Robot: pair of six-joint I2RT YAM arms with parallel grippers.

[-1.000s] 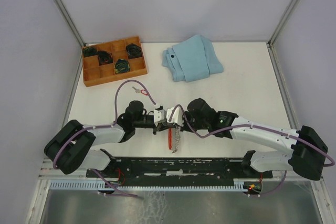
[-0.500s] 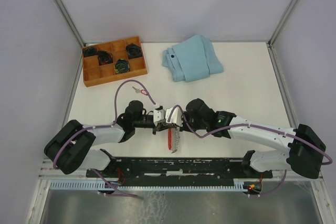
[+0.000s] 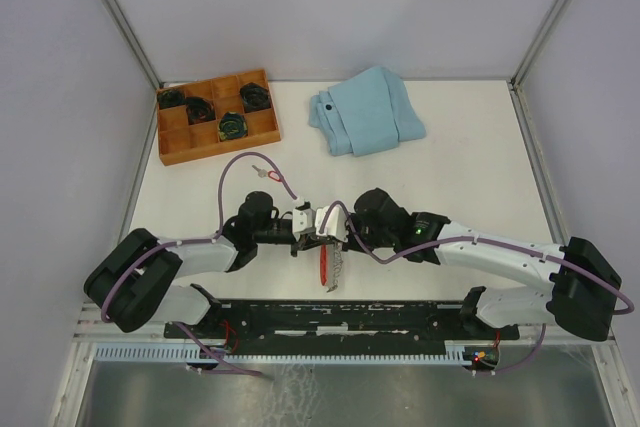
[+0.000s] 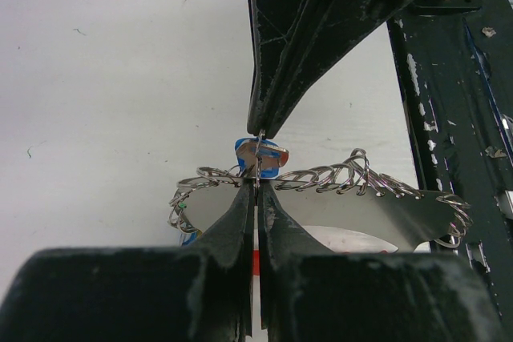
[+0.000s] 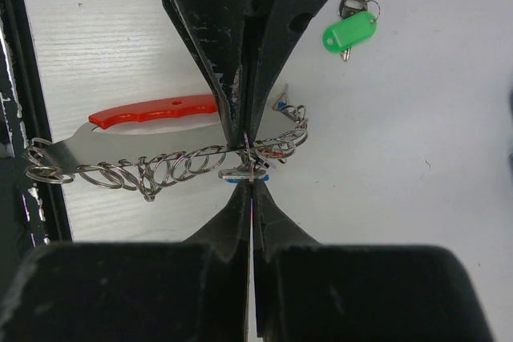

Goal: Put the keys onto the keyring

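Left tool (image 4: pixel 256 188) and right tool (image 5: pixel 252 186), both clenched, pinched the keyring's (image 5: pixel 152 110) loops tip to tip, a blue key (image 4: pixel 270 154) at their tips; a green key (image 5: pixel 350 32) lay beyond.

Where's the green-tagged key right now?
The small silver key with the green plastic tag lies loose on the white table, upper right in the right wrist view, apart from the red plastic keyring with metal loops.

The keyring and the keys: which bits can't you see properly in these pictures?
Left wrist view: the blue-tagged key is mostly hidden behind the left gripper and right gripper. Whether it is on a loop cannot be told.
Top view: the upper end of the keyring is covered by both grippers.
Top view: the dark things in the tray are too small to name.
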